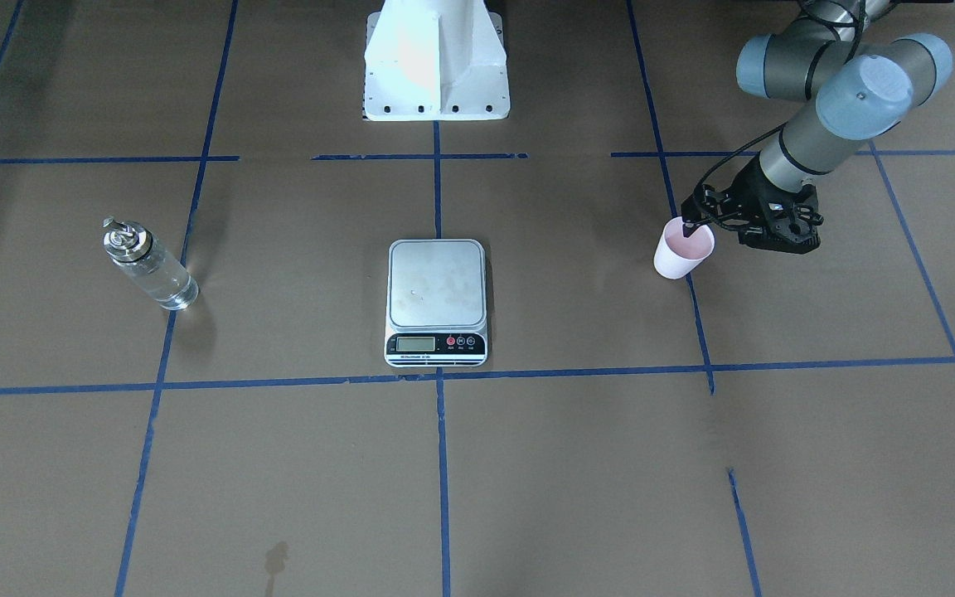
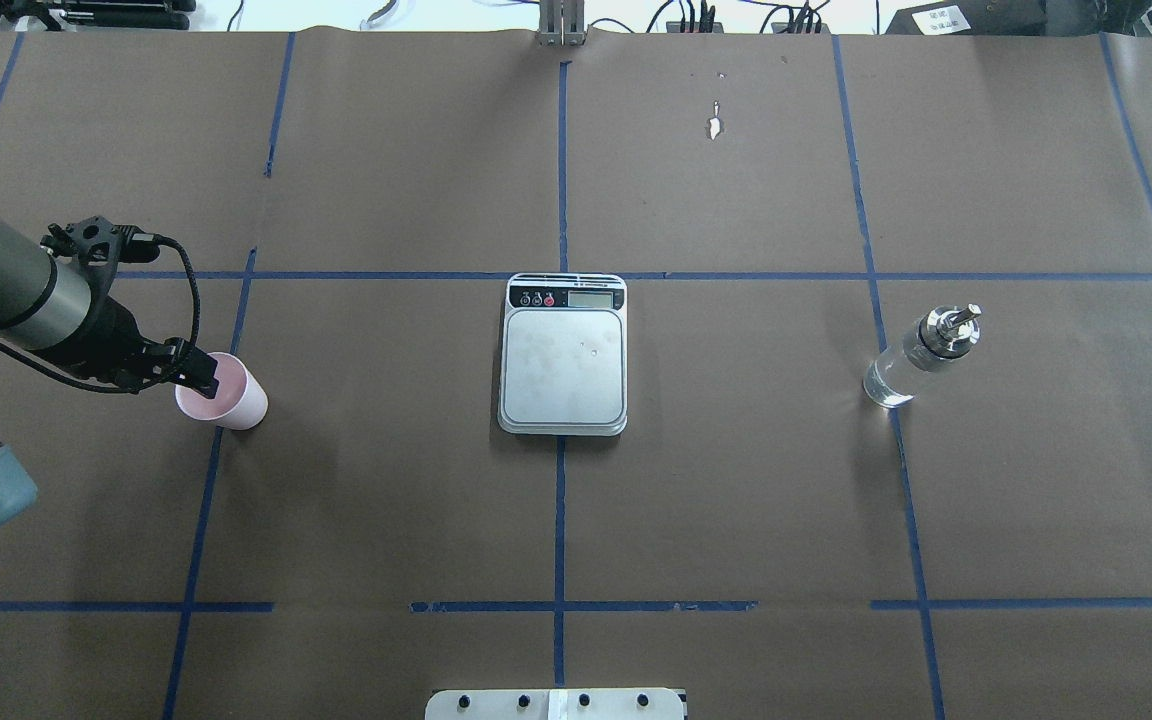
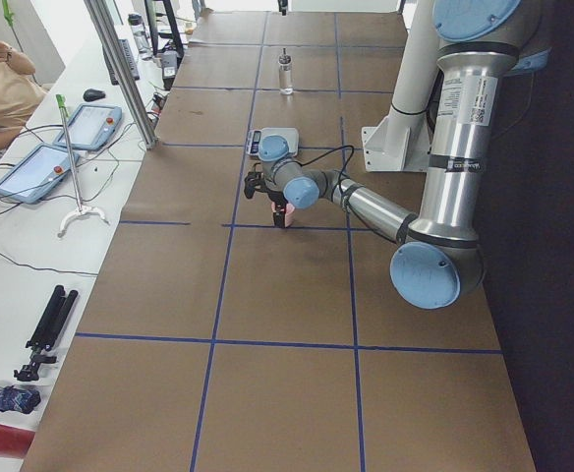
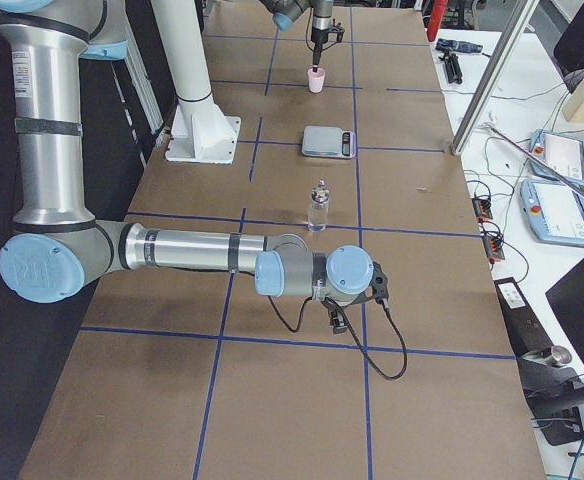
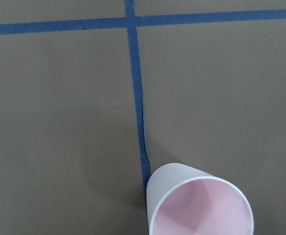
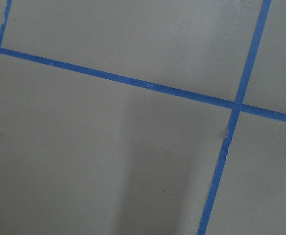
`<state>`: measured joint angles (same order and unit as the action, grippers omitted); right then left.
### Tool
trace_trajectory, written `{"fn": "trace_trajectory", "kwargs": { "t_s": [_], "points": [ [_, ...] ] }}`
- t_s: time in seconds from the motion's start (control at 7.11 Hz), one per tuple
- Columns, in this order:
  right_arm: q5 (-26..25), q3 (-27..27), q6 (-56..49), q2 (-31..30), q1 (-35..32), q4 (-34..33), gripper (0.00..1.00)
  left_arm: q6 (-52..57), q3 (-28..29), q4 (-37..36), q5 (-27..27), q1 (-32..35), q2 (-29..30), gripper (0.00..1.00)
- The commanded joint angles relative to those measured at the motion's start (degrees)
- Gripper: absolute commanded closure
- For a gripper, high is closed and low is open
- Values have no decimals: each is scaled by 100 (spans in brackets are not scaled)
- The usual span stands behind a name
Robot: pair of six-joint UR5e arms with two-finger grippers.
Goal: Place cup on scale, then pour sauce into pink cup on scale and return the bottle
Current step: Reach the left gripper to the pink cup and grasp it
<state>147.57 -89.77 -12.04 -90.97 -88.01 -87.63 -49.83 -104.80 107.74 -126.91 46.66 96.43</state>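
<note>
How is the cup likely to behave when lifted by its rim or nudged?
Probably very light: the cup looks like thin paper and is empty in the left wrist view. Its wall may flex or dent where the left gripper meets the rim. Tapered to a narrow base, it would likely tip rather than slide if nudged.

Can't really tell if the left tool (image 1: 690, 224) is actually pinching the cup (image 1: 683, 253), way out to one side of the scale (image 1: 436, 303). One finger dips inside the rim and the other is lost behind the tool's own body. The left wrist cam chops the cup off at its bottom edge. The right tool (image 4: 337, 318) only shows in the side views, well back from the scale, and it's too small in the left one to judge its jaws. The scale's display (image 1: 414, 343) digits are unreadable. The sauce (image 1: 164, 286) level in the bottle (image 1: 150, 265), on the scale's other side, is hard to make out since it's clear on clear.
</note>
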Motion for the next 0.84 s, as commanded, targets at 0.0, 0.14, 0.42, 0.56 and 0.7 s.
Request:
{"fn": "trace_trajectory", "kwargs": {
  "t_s": [0.0,0.14,0.42,0.56,0.7],
  "points": [
    [0,21,0,-9,-6,0,0,9,143,10,8,-94,34,14],
    [0,38,0,-9,3,0,0,-9,187,2,0,-130,129,37],
    [0,39,0,-9,-6,0,0,-26,292,-59,-9,-183,218,100],
    [9,13,9,-9,-6,0,0,-44,-90,-104,-131,-140,210,100],
    [9,-40,17,-18,-6,0,0,-44,-563,-556,-158,52,270,100]
  ]
}}
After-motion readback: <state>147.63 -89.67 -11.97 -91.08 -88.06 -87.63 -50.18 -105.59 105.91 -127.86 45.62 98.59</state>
